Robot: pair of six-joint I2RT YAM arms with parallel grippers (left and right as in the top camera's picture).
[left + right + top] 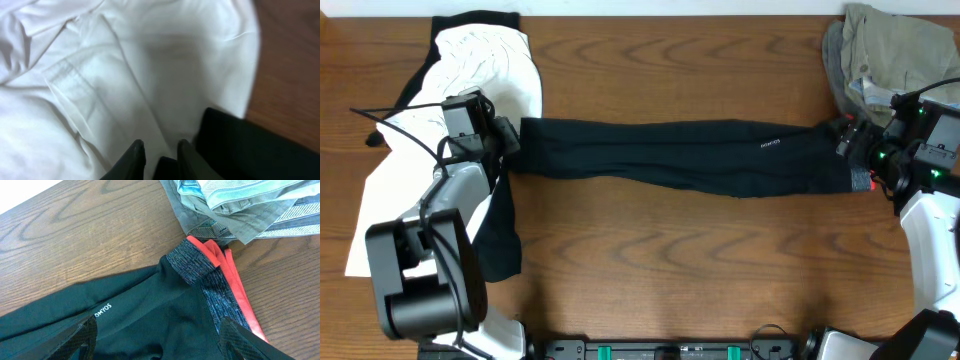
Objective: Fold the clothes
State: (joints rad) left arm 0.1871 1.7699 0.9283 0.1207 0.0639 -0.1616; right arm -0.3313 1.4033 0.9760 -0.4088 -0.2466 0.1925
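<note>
Black leggings [690,155] lie stretched out across the wooden table, left to right. Their grey-and-red waistband [200,270] is at the right end. My left gripper [508,140] is at the leggings' left end, over a white garment. In the left wrist view its fingers [160,155] are close together with dark cloth between them, and the leggings [260,145] run off to the right. My right gripper [850,150] is at the waistband end. Its fingers [157,330] are spread wide over the black cloth [150,310].
A crumpled white garment [490,70] lies at the back left, also in the left wrist view [125,65]. A pile of khaki and striped clothes [880,50] sits at the back right, also in the right wrist view [240,200]. Another black garment [500,240] lies beside the left arm.
</note>
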